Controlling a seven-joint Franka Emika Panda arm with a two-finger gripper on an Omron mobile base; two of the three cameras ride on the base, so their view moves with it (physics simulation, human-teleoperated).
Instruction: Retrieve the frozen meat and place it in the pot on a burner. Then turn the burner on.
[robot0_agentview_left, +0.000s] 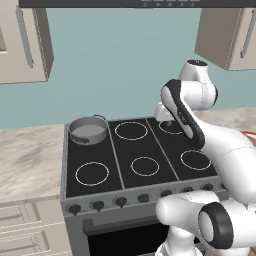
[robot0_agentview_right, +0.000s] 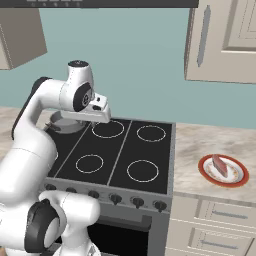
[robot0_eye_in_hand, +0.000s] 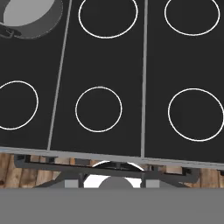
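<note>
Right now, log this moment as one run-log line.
meat: on red-rimmed plate, right counter | pot: empty, back-left burner | tool: above cooktop, grip state unclear

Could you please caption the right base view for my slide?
Frozen meat waits on a red-rimmed plate beside the cooktop.

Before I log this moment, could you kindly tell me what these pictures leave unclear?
- Pincer: its fingertips sit behind the wrist block in the right base view, so open or shut is unclear.
- Pot: partly behind the arm in the right base view; cut by the edge in the hand view.
- Frozen meat on the red-rimmed plate: small, detail indistinct.
- Knobs: markings too small.
</note>
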